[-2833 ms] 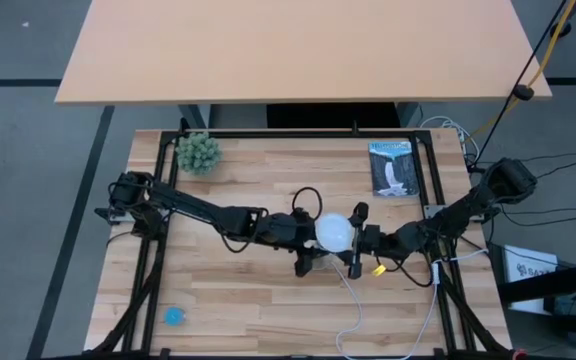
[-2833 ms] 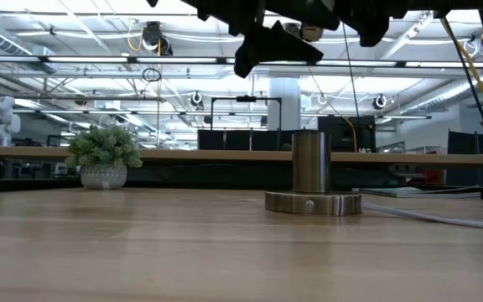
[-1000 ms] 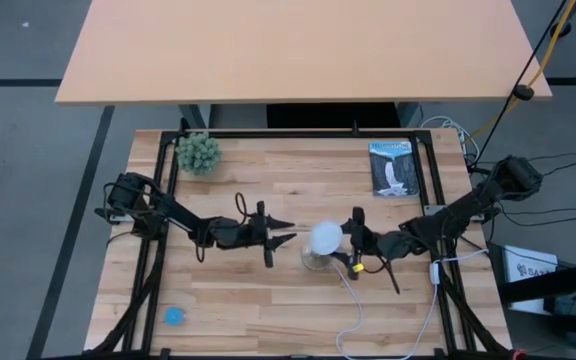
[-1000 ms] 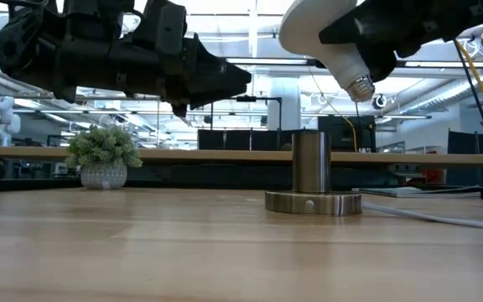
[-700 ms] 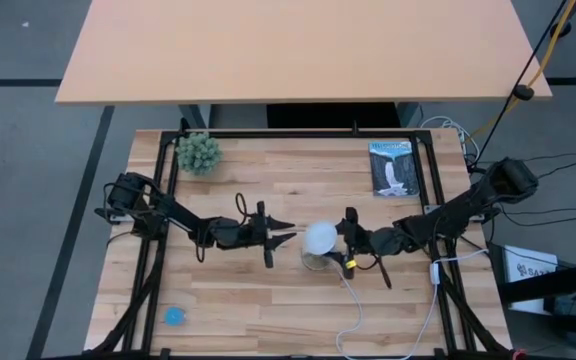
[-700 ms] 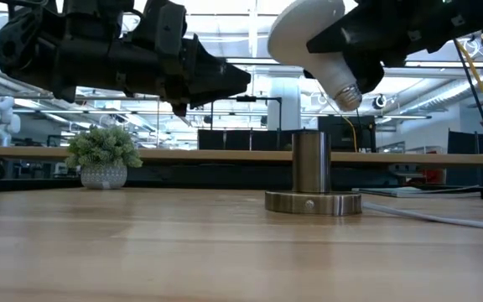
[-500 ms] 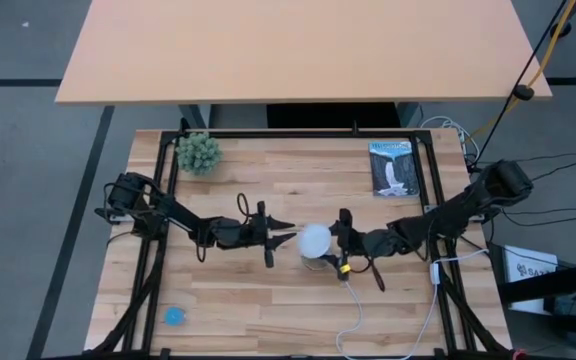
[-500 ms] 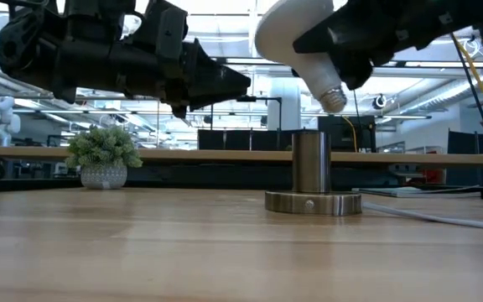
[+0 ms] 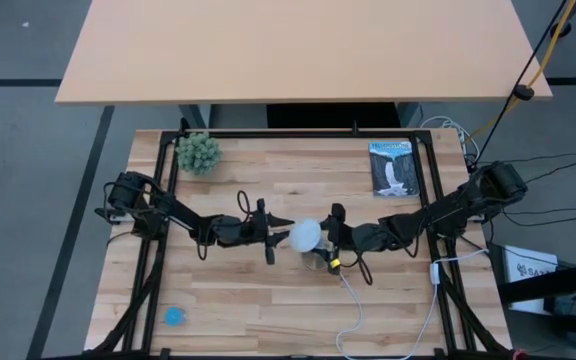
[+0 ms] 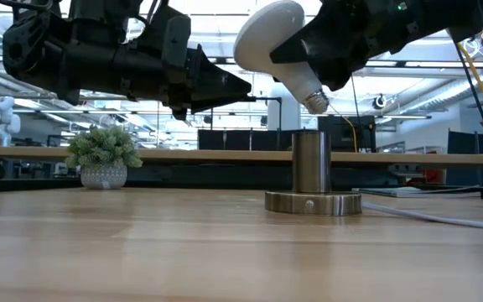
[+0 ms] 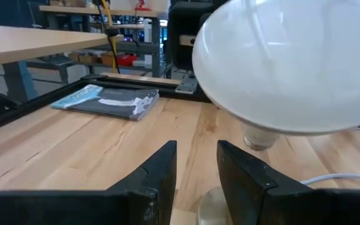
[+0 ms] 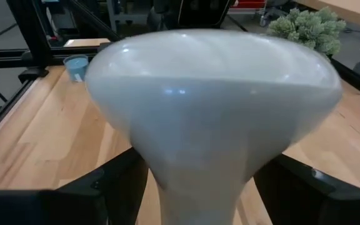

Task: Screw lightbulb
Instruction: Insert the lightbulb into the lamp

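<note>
The white lightbulb hangs tilted over the middle of the table, with my right gripper shut on it. Its dome points up toward the left arm. Its grey screw base points down, just above the metal socket cylinder and clear of it. The socket stands on its round disc. My left gripper floats level just left of the dome, fingers a little apart with nothing between them. My right gripper pinches the lightbulb's tapered neck between its two fingers, one on each side, below the wide dome. It comes from the table's right, slanting slightly down. The bulb is lifted clear and tilted, dome away from the gripper.
A small potted plant stands at the far left and a book lies at the far right. A blue object sits near the front left. The socket's white cord runs to the near edge.
My right gripper has carried the lightbulb toward the table's left, closer to the left gripper. The bulb stays tilted, and its screw base has come from right of the socket to just above the socket's top.
</note>
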### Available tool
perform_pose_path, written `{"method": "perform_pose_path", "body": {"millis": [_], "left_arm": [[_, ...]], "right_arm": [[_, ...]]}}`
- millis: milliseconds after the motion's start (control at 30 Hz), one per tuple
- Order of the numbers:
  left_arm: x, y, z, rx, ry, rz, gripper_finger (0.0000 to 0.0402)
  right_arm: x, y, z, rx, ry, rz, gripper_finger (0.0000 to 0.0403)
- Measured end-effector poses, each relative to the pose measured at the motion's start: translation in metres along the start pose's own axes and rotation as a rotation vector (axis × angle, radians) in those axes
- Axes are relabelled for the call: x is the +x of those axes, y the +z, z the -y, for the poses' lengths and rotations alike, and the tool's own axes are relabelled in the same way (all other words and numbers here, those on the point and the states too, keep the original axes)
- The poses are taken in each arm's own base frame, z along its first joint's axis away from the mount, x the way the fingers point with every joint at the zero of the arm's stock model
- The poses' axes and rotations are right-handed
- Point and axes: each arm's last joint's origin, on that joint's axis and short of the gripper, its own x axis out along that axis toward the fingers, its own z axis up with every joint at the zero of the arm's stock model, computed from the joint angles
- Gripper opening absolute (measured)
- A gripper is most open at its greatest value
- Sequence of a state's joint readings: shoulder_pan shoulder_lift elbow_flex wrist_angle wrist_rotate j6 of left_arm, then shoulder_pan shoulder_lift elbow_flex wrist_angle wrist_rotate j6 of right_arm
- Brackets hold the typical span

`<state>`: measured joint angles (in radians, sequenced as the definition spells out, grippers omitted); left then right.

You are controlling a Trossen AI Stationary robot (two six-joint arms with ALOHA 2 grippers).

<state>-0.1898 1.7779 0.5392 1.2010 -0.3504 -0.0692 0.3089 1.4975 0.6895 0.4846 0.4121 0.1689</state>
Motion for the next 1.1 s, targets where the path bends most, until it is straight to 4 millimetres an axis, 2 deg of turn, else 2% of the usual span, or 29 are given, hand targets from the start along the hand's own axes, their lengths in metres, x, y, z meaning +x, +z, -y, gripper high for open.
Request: {"method": "perform_pose_path", "body": {"millis": [233, 667, 933, 1100], "left_arm": [[0.000, 0.002, 0.000, -0.009, -0.002, 0.016, 0.0117], [0.009, 0.019, 0.004, -0.045, -0.009, 0.120, 0.0117], [0.009, 0.018, 0.004, -0.083, -0.011, 0.106, 0.0117], [0.010, 0.009, 0.004, -0.160, -0.008, 0.019, 0.0117]], "right_arm": [[-0.001, -0.001, -0.002, -0.002, 0.025, -0.009, 0.0265], [-0.001, -0.006, -0.001, 0.003, 0.018, -0.059, 0.0265], [-0.002, -0.005, -0.001, 0.031, 0.017, -0.060, 0.0265], [-0.006, -0.004, -0.004, 0.028, 0.024, -0.066, 0.0265]]}}
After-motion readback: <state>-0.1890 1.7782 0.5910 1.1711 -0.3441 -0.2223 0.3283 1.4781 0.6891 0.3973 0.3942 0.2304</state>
